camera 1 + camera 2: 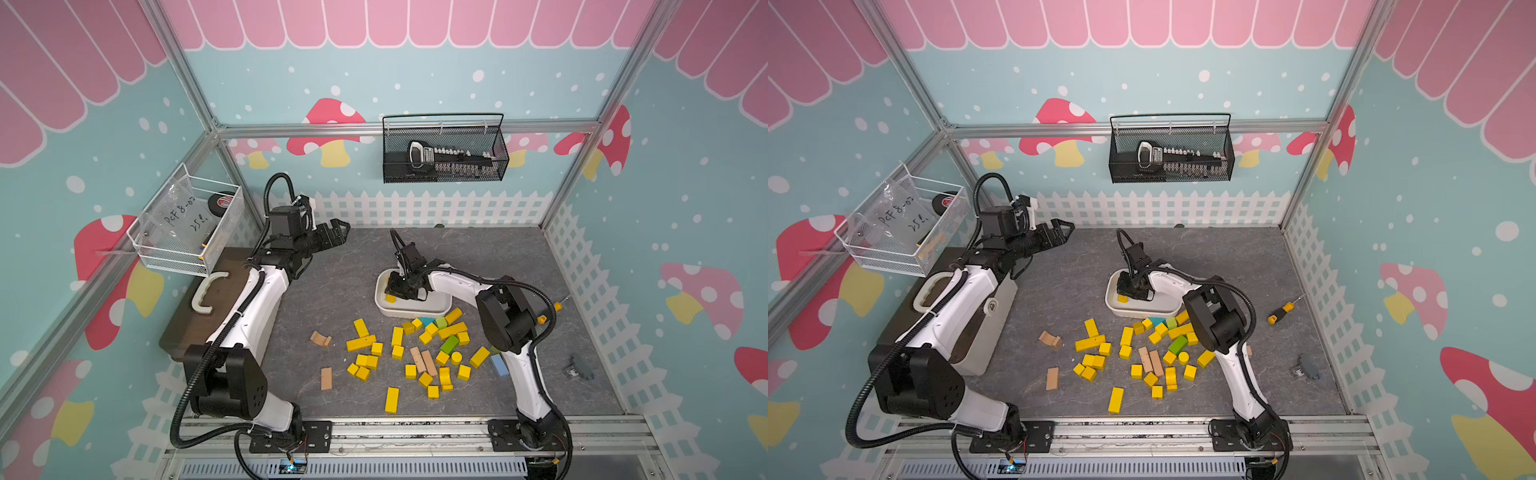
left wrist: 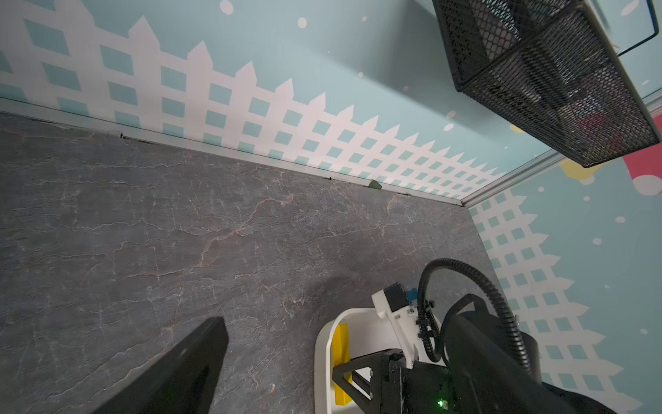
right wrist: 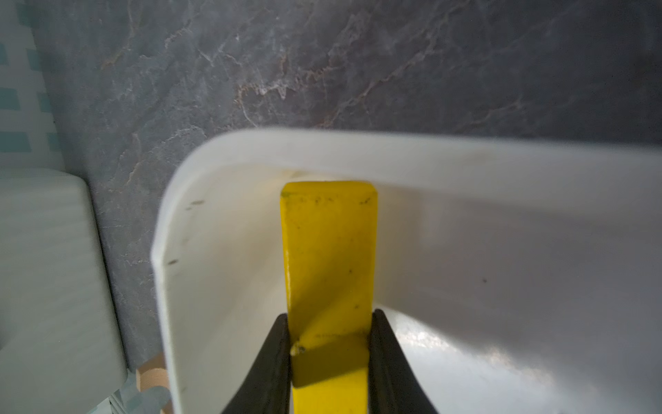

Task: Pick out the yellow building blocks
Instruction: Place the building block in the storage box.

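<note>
Here, the right gripper (image 3: 329,324) is reaching down into a white tray (image 1: 415,312) that is sitting near the middle of the grey stone-patterned table (image 1: 332,291). Its two black fingers are pressing narrowly against the sides of one long yellow bar (image 3: 329,251), which is pointing toward the tray's long back wall. The right wrist view is showing the bar's far end close to that wall, though it cannot be told whether the bar is touching the wall or the tray floor. In both top views the right arm is covering much of the tray, and only a corner of the yellow bar (image 1: 390,298) is showing beneath the gripper.

The other yellow building blocks (image 1: 360,343) are lying scattered on the table just in front of the tray: cubes, bars and a short cylinder (image 1: 456,357). They are lying mixed with a green block (image 1: 449,344), a blue block (image 1: 498,365) and several tan wooden blocks (image 1: 326,378).

The left gripper (image 1: 338,232) is hovering over the table's far left side, well apart from the blocks, with its jaws standing wide apart.
</note>
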### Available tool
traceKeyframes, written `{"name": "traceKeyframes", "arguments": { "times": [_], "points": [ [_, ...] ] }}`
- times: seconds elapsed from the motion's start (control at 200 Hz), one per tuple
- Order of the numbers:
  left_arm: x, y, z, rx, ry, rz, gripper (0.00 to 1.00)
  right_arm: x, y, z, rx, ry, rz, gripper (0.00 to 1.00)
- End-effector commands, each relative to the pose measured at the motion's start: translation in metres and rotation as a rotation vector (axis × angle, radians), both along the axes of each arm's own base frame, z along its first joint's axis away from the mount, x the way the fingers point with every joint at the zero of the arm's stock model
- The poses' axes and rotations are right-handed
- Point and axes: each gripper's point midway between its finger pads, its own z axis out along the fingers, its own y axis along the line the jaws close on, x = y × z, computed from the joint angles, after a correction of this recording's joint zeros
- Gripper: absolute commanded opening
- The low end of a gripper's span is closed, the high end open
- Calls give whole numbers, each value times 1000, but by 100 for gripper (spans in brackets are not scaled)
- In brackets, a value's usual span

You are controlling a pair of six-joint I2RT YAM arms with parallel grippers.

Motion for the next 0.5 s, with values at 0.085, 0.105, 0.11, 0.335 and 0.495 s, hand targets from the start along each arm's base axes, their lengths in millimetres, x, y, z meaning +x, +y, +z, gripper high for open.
{"name": "traceKeyframes", "arguments": {
  "times": [0.085,0.105,0.11,0.335,0.495],
  "points": [
    [-5,0,6,-12,-16,-8,100,11,8,8,11,-28,-19,27],
    [-5,0,6,-11,-15,-8,100,12,8,9,8,-30,-17,31],
    [-5,0,5,-10,-15,-7,100,11,8,9,8,-31,-14,31],
    [-5,-1,6,-17,-14,-11,100,7,1,34,-21,-89,41,51],
    [-5,-3,5,-21,-13,-26,100,-5,-12,71,-42,-169,99,52]
  ]
}}
